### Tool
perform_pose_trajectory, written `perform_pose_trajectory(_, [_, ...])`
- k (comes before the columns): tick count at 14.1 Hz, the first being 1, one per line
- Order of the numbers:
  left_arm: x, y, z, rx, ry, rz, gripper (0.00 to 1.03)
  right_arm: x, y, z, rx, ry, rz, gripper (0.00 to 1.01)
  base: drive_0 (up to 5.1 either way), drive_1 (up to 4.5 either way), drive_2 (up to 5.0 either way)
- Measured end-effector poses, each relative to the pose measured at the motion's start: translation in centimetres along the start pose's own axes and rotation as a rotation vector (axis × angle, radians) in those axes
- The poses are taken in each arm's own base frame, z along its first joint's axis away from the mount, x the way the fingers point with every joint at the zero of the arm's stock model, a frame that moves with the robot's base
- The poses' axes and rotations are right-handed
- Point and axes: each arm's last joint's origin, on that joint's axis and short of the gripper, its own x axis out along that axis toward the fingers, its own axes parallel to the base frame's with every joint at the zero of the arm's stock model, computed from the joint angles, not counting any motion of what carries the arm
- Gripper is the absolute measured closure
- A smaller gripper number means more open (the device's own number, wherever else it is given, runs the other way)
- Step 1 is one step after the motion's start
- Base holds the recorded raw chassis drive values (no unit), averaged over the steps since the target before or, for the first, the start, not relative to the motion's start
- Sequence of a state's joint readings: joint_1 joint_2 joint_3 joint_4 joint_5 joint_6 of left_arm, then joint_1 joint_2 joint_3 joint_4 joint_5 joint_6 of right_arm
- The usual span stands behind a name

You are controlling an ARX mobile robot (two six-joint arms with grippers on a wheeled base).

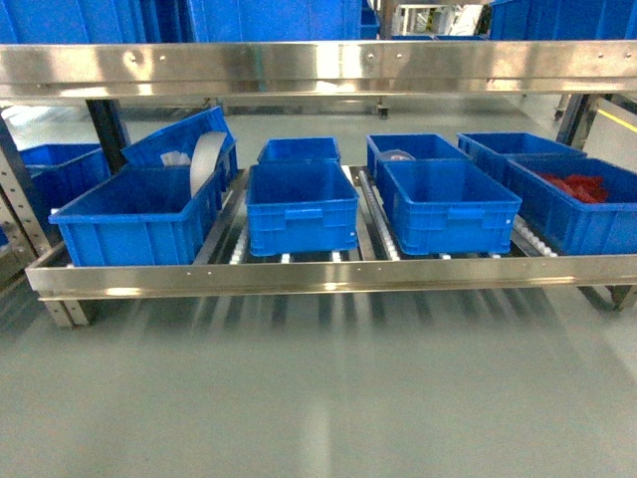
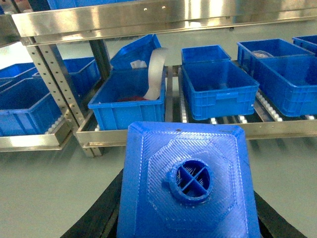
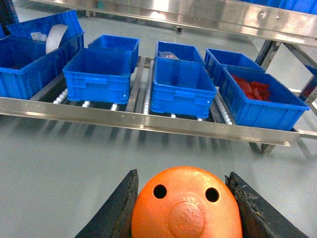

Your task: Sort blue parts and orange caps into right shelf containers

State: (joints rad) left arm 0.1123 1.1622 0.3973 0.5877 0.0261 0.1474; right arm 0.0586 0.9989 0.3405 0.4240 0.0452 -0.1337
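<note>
Your head view faces a steel shelf (image 1: 318, 274) with roller lanes; its lower level carries rows of blue crates (image 1: 302, 207). The far-left front crate (image 1: 134, 214) has a second crate tilted against its back rim, with a white curved strip (image 1: 207, 164) leaning between them. The far-right crate (image 1: 577, 199) holds red pieces (image 1: 577, 186). The two middle front crates look empty from here, though you cannot see their floors fully. Neither arm shows in the head view.

Your left gripper (image 2: 188, 198) is clamped on a blue part (image 2: 188, 178): dark fingers (image 2: 99, 213) press both its sides, its round stud facing the camera. It sits off the shelf, over the grey floor (image 1: 318, 398), opposite the left and middle crates.

Your right gripper (image 3: 185, 206) is closed around an orange cap (image 3: 185, 206), dark fingers (image 3: 119, 208) touching each flank, two small holes showing in its top. It too hangs over the floor, short of the shelf's front rail.
</note>
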Motion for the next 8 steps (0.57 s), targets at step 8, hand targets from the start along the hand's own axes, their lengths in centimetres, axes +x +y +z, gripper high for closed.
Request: perform_pose_trajectory(8, [0.0, -0.04, -0.01, 0.001, 0.001, -0.004, 0.59, 0.01, 0.0, -0.04, -0.003, 0.003, 0.0, 0.57, -1.0, -0.98, -1.0])
